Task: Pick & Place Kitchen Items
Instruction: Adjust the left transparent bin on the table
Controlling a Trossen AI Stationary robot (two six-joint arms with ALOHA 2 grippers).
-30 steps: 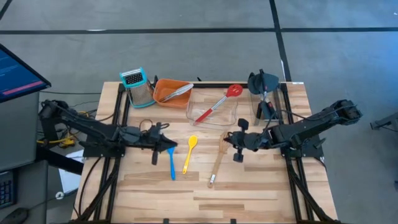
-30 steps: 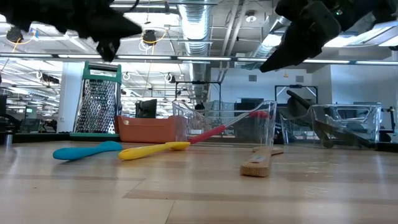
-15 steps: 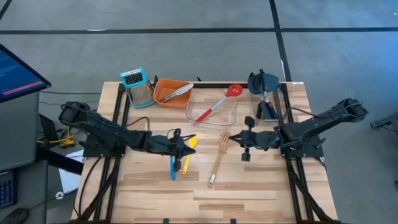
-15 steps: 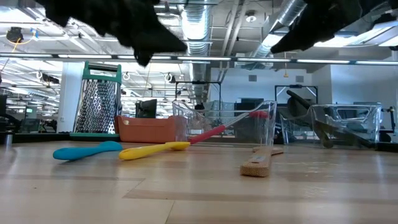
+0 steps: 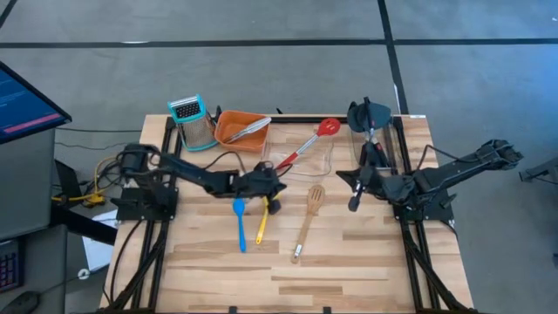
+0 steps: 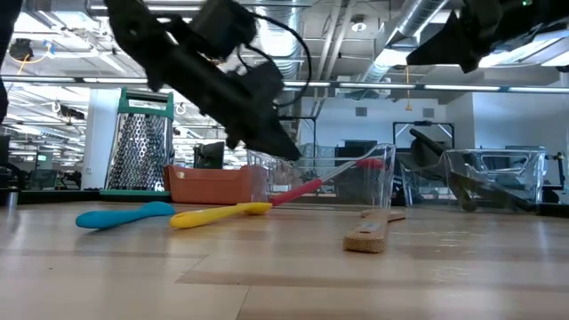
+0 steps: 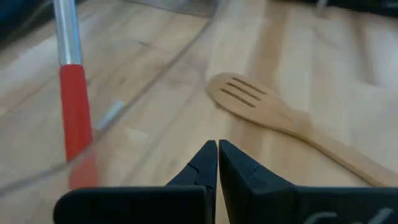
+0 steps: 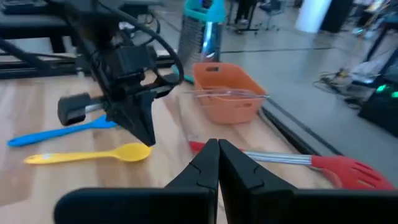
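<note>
My left gripper [image 5: 275, 187] is shut and empty, above the table by the yellow spoon's [image 5: 264, 218] bowl end and near the front of the clear bin [image 5: 324, 166]. Its wrist view shows its shut fingertips [image 7: 217, 148] facing the wooden fork-like spatula [image 7: 249, 99] and the red spoon's handle [image 7: 74, 106]. The blue spoon [image 5: 238, 222], the yellow spoon and the wooden spatula [image 5: 307, 222] lie flat on the table. The red spoon [image 5: 305, 148] leans in the bin. My right gripper [image 5: 342, 180] is shut and empty, raised at the right.
An orange tray [image 5: 241, 129] holding silver tongs and a box grater [image 5: 193, 122] stand at the far left. A second clear bin [image 5: 375, 144] with black spatulas stands at the far right. Bare wood lies along the table's near edge.
My left gripper has travelled toward the table's right edge, passing over the blue and yellow spoons, and now hangs near the clear bin. My right gripper has drawn back toward the right edge, away from the wooden spatula. The utensils have not moved.
</note>
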